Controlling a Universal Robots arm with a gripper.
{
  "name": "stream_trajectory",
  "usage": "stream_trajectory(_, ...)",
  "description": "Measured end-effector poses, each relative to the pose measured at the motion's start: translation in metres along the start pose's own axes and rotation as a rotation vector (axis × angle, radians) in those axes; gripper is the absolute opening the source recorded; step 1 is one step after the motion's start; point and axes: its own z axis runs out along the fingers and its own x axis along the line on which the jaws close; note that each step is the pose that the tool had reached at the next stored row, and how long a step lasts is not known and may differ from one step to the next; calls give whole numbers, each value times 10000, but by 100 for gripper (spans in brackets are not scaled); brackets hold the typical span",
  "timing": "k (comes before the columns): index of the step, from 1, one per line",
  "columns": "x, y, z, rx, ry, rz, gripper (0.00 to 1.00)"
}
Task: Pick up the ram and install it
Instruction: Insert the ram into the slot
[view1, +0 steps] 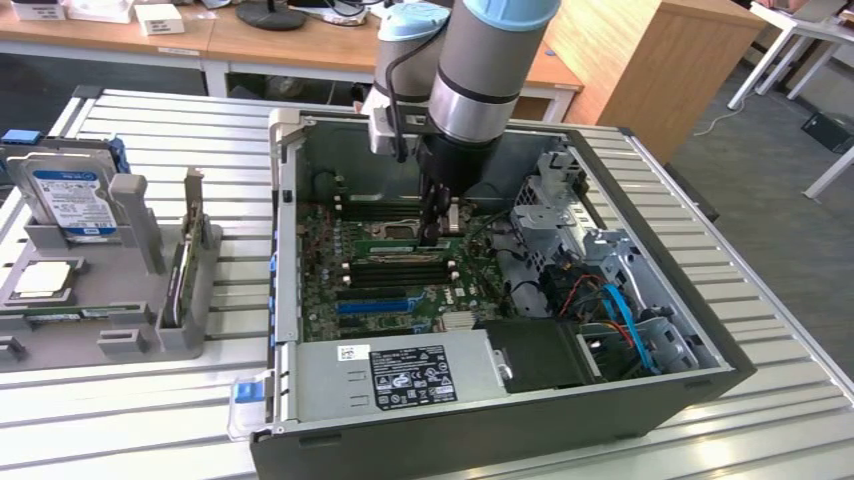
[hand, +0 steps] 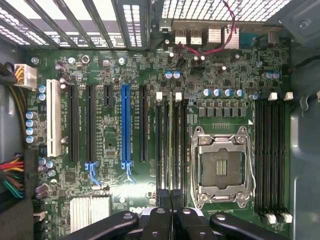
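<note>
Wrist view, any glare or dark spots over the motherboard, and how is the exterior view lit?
Wrist view: the motherboard has a glare spot below the blue slot, with washed-out brightness through the case vents. Exterior view: light glares off the slatted table, while the case interior sits in shade under the arm.

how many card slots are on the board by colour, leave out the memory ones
white slot: 1
blue slot: 1
black slots: 4, one of them short
total: 6
</note>
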Motion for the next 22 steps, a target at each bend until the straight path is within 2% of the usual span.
stream_trajectory(3,0,-6,0,-1,7,0,12)
stream_trajectory(10,12,-7,4,1,67,1,12)
stream_trajectory(22,26,-7,84,17,71,-1,12)
